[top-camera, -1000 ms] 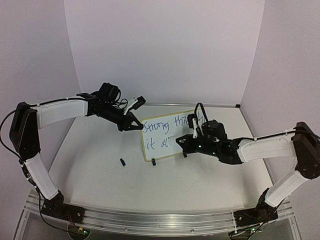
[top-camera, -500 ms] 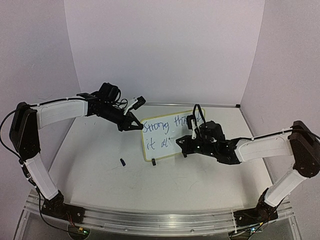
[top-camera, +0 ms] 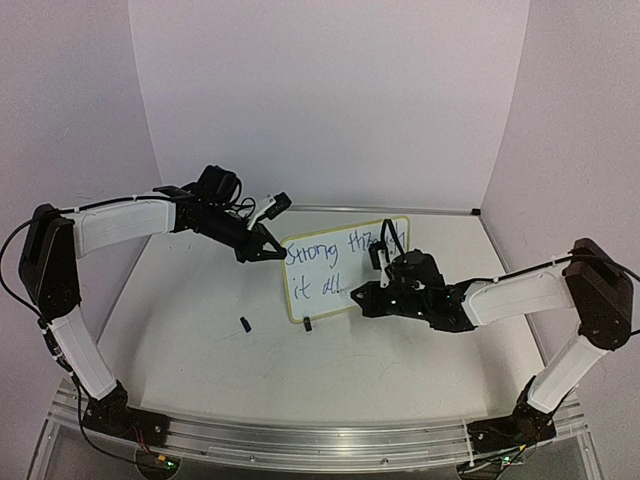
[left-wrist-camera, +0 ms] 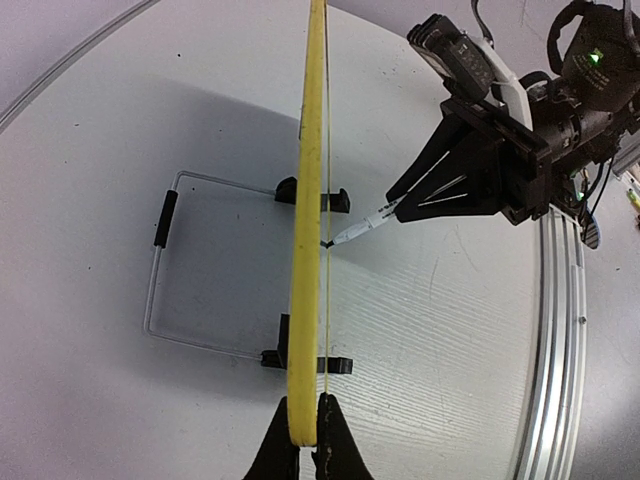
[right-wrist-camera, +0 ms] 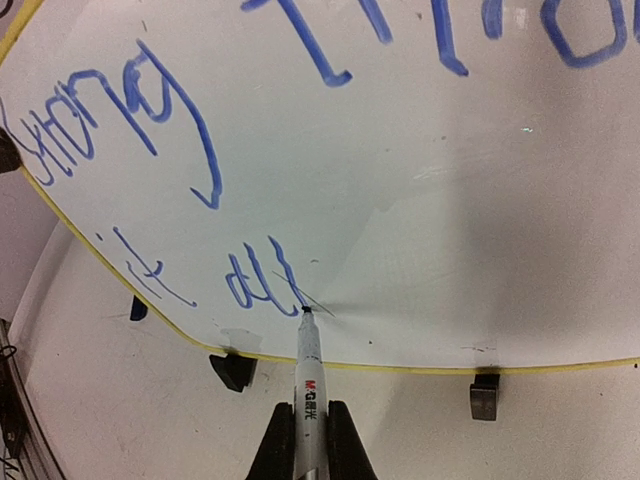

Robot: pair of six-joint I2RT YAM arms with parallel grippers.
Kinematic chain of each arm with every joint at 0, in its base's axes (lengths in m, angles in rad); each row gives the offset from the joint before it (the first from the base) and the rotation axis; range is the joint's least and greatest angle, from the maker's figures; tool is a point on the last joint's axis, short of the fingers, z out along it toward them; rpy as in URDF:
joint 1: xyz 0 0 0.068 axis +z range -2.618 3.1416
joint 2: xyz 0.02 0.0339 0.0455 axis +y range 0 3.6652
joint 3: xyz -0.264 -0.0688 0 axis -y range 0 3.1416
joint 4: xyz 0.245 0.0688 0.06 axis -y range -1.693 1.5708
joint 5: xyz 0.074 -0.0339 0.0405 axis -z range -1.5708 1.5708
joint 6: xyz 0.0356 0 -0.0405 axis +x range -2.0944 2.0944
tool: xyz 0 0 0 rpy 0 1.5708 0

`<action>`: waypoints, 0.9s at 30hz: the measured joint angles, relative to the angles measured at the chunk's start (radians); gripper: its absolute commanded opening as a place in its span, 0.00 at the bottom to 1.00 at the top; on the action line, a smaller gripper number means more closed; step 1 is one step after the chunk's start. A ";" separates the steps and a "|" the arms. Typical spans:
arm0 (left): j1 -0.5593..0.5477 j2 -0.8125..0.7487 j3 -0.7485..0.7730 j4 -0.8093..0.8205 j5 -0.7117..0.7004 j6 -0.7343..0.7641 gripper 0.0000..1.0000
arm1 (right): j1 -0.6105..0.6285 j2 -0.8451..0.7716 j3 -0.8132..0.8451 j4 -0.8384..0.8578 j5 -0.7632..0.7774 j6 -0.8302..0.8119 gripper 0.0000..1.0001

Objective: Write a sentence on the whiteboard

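The whiteboard (top-camera: 322,268) stands upright mid-table on two black clip feet, yellow-framed, with blue writing "Strong th…" above "it all". My left gripper (top-camera: 268,252) is shut on its left edge; in the left wrist view the board (left-wrist-camera: 308,200) is edge-on, pinched at the bottom by that gripper (left-wrist-camera: 305,440). My right gripper (right-wrist-camera: 309,430) is shut on a white marker (right-wrist-camera: 308,370), whose tip touches the board (right-wrist-camera: 470,200) just after the last "l". From above, the right gripper (top-camera: 362,296) covers the top line's end.
A small blue marker cap (top-camera: 245,324) lies on the table left of the board's front. A wire stand (left-wrist-camera: 158,270) props the board from behind. Black clip feet (right-wrist-camera: 232,370) sit under the lower frame. A metal rail (left-wrist-camera: 555,350) runs along the table's near edge.
The right gripper has slid left and a little nearer with the marker, and the lower line has grown from "it al" to "it all". The left arm has not moved.
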 measured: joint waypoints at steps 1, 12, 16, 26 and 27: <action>0.000 0.000 0.000 0.000 0.000 0.000 0.00 | 0.000 0.005 0.000 -0.001 -0.002 0.000 0.00; -0.002 0.000 0.000 0.001 0.000 0.001 0.00 | 0.000 -0.065 -0.048 -0.007 0.060 0.002 0.00; -0.002 0.000 0.000 0.001 0.000 0.001 0.00 | 0.000 -0.119 -0.062 -0.005 0.075 0.002 0.00; -0.002 0.000 0.000 0.001 0.000 0.002 0.00 | 0.000 -0.092 -0.066 -0.002 0.066 0.002 0.00; -0.002 0.000 0.000 0.001 0.000 0.002 0.00 | 0.000 -0.086 -0.066 -0.002 0.066 0.002 0.00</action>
